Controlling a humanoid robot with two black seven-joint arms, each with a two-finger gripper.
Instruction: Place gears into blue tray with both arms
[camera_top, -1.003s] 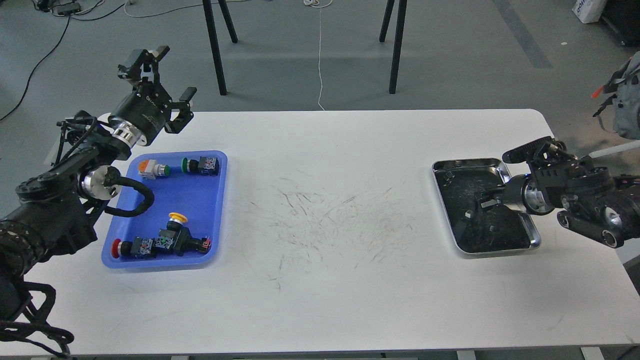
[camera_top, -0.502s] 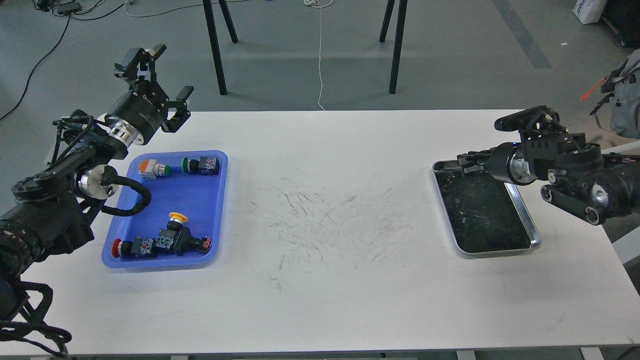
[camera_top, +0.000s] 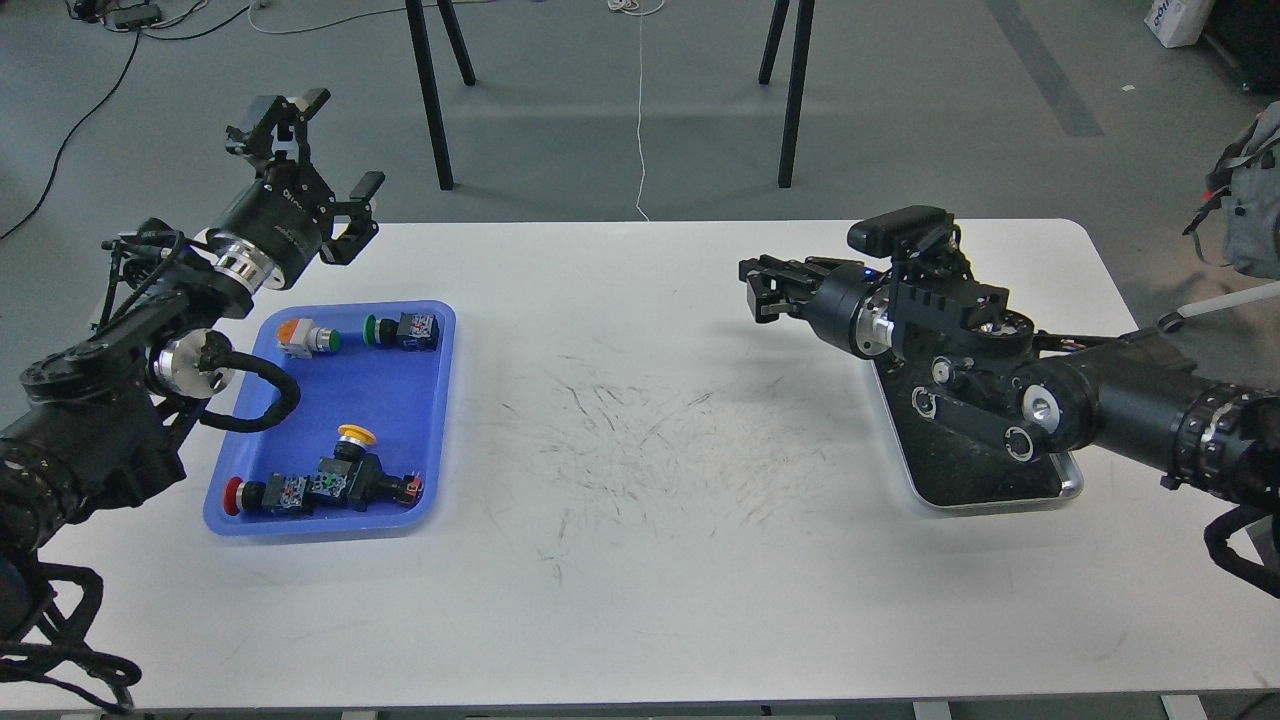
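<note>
The blue tray (camera_top: 395, 400) lies at the table's left and holds several push-button switches (camera_top: 330, 485) with coloured caps. My left gripper (camera_top: 322, 148) hovers open and empty above the table's back-left corner, behind the tray. My right gripper (camera_top: 762, 286) points left over the bare table, just left of the silver tray (camera_top: 1000, 492). Its fingers are dark and close together, and I cannot tell whether they hold anything. No gears show; my right arm covers most of the silver tray.
Scuff marks (camera_top: 650, 430) cover the white table's middle. Black stand legs (camera_top: 432, 100) rise from the floor behind the table. A grey bag (camera_top: 1250, 220) hangs at the far right.
My right gripper has risen out of the silver tray and swung left over the table. The left gripper has barely shifted.
</note>
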